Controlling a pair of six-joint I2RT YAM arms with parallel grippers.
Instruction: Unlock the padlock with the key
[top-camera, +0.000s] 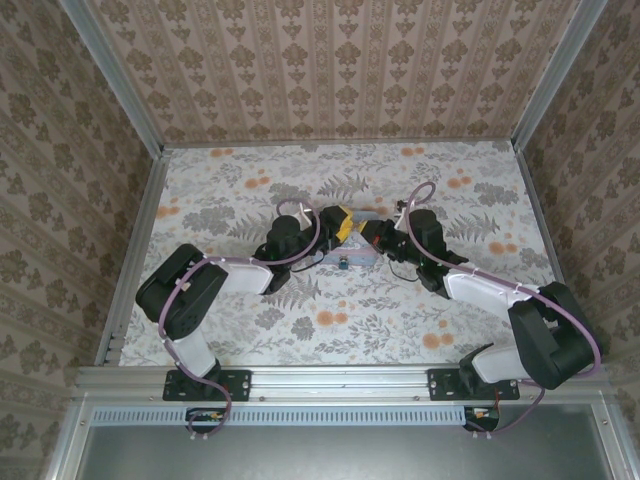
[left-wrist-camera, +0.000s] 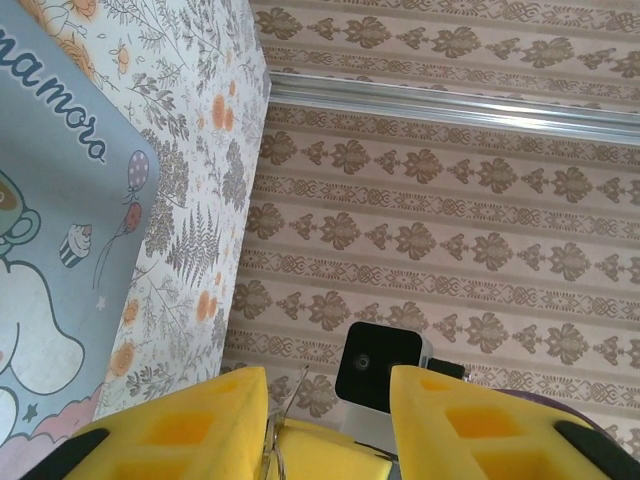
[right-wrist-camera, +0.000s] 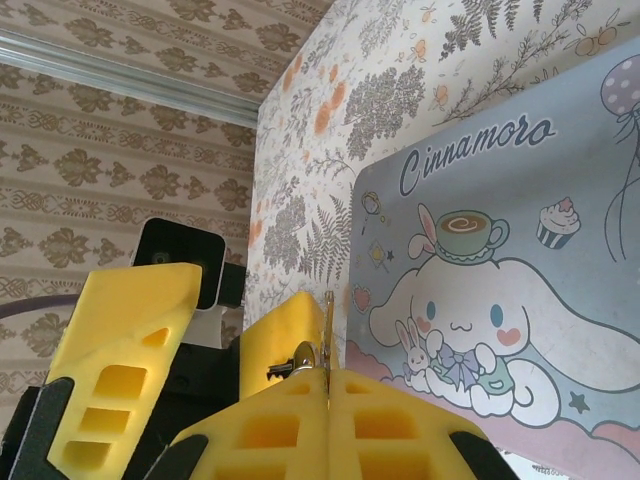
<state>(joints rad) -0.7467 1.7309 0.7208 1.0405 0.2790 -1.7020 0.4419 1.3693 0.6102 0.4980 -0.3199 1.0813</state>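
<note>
A robot test cell: aluminium frame (top-camera: 340, 378), wallpapered walls (top-camera: 340, 70), floral tabletop (top-camera: 340, 330).

Jaws of the left arm (top-camera: 215, 275) and right arm (top-camera: 480, 285) close together over a pale mat (top-camera: 365, 258)

We look down from high above the near edge onto the whole counter (top-camera: 420, 330), while our two wrist cameras sit low and close, facing each other across the mat (right-wrist-camera: 560, 200) they share.
</note>
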